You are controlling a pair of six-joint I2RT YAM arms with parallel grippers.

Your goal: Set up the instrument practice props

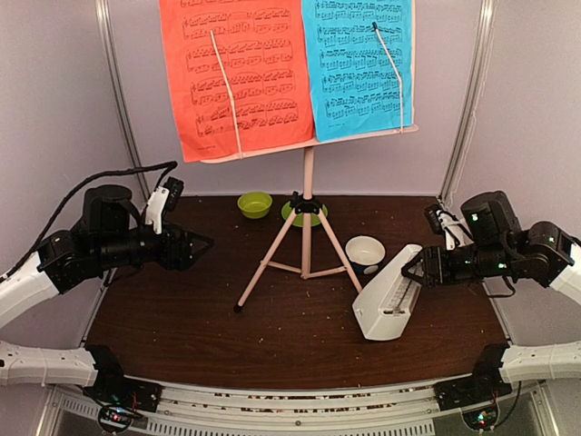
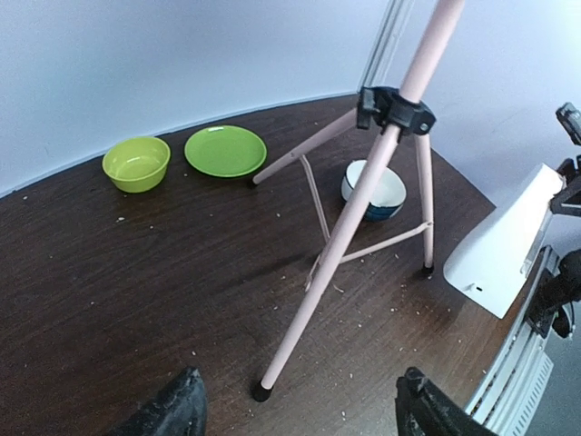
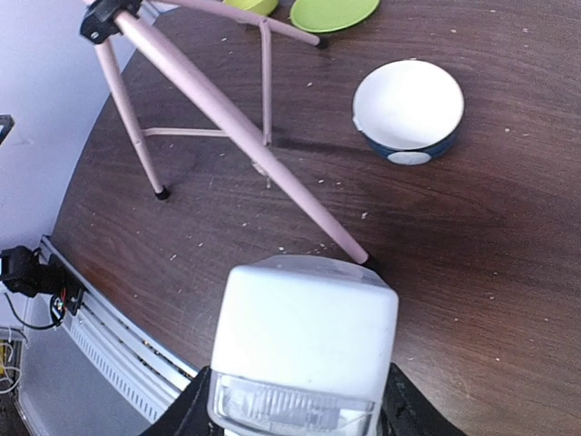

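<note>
The pale pink music stand [image 1: 308,182] stands on its tripod at mid-table, with a red sheet [image 1: 238,73] and a blue sheet [image 1: 356,64] on its desk. My right gripper [image 1: 419,270] is shut on the narrow end of the white-grey metronome [image 1: 390,295], which is tilted with its wide base low, right of the stand's right leg. The right wrist view shows the metronome [image 3: 304,336] filling my right gripper [image 3: 295,409]. My left gripper [image 1: 201,243] is open and empty, left of the stand. In the left wrist view it [image 2: 304,413] faces a stand leg [image 2: 336,263].
A green bowl [image 1: 255,204] and a green plate [image 1: 304,214] sit behind the stand near the back wall. A white bowl with a dark base [image 1: 365,252] sits between the right leg and the metronome. Crumbs lie scattered over the dark table [image 1: 182,309].
</note>
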